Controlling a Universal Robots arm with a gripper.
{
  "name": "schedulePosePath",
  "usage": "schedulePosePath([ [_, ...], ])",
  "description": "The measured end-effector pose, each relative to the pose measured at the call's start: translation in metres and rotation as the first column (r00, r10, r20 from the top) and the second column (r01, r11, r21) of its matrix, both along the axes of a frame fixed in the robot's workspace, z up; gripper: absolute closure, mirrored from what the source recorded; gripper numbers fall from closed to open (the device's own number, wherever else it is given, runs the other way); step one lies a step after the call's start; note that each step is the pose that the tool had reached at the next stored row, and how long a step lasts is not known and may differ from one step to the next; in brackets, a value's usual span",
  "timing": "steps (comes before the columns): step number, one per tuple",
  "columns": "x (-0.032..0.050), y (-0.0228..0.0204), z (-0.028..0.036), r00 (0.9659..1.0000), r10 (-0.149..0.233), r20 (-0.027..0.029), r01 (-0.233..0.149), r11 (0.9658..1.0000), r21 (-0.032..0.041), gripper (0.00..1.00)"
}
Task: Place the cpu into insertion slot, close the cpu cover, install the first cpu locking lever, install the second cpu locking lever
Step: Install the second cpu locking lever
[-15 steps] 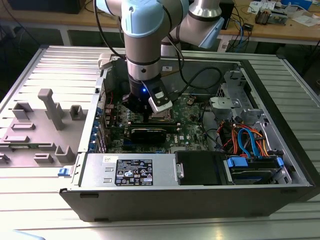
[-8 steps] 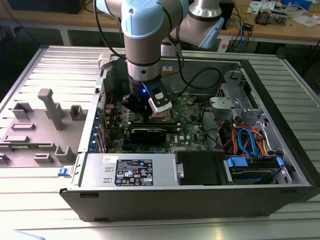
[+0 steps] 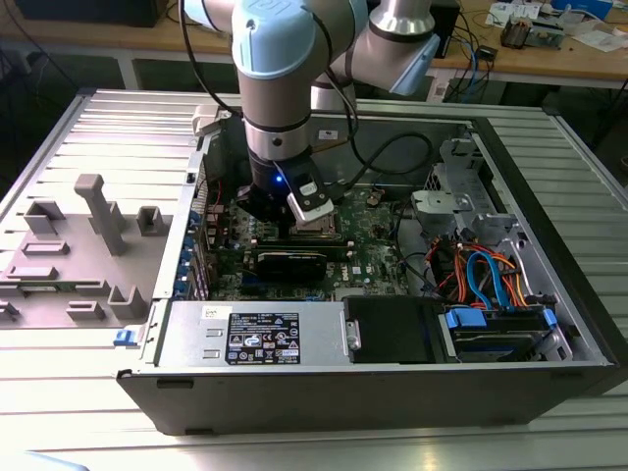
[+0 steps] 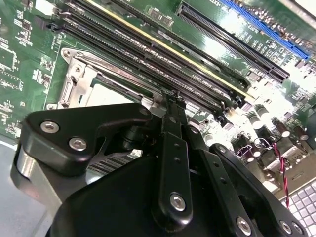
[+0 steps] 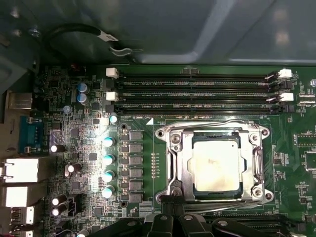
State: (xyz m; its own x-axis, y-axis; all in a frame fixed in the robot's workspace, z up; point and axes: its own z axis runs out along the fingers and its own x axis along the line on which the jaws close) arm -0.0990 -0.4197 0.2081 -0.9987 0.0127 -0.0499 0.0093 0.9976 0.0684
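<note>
In the first wrist view the cpu [image 5: 216, 165], a dull silver square, lies in the insertion slot [image 5: 163, 132] on the green motherboard [image 5: 74, 148]. The cpu cover [image 5: 181, 160], a silvery frame, lies flat around it. Thin wire levers run along two opposite edges of the socket, one [image 5: 212, 123] by the memory slots, the other [image 5: 224, 201] on the gripper's side. My gripper [image 5: 168, 210] is at that socket edge. The second wrist view shows the gripper [image 4: 173, 96] with its thin fingers pressed together, just past the cover [image 4: 79, 74]. Whether they pinch a lever I cannot tell.
The board sits inside an open computer case [image 3: 392, 392], with the arm reaching down into it. Long black memory slots [image 5: 197, 94] run beside the socket. Blue and orange cables [image 3: 481, 275] and a power supply [image 3: 255, 334] crowd the near side. A grey fixture [image 3: 88, 235] stands at the exterior view's left.
</note>
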Motion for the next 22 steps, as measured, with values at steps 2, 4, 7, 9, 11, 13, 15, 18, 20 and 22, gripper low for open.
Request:
schedulePosePath([
  [2,-0.0013,0.0,-0.0002,1.0,0.0,0.0018,0.0,1.0,0.0,0.89],
  [4,-0.0024,0.0,-0.0005,1.0,0.0,0.0038,0.0,1.0,0.0001,0.89],
  [7,-0.0032,0.0,-0.0007,1.0,0.0,0.0054,0.0,1.0,0.0006,0.89],
  [9,-0.0033,-0.0001,0.0016,1.0,0.0,0.0054,0.0,1.0,0.0005,0.89],
  [11,-0.0033,0.0,0.0091,1.0,0.0,0.0054,0.0,1.0,0.0007,0.89],
  [13,-0.0028,0.0,0.0183,1.0,0.0,0.0053,0.0,1.0,0.0007,0.89],
  [15,-0.0023,0.0,0.0269,1.0,0.0,0.0053,0.0,1.0,0.0008,0.89],
  [18,-0.002,0.0,0.0349,1.0,0.0,0.0051,0.0,1.0,0.0006,0.89],
  [20,-0.0017,0.0,0.0433,1.0,0.0,0.0052,0.0,1.0,0.0006,0.89],
  [22,-0.0015,0.0,0.0492,1.0,0.0,0.0052,0.0,1.0,0.0007,0.89],
])
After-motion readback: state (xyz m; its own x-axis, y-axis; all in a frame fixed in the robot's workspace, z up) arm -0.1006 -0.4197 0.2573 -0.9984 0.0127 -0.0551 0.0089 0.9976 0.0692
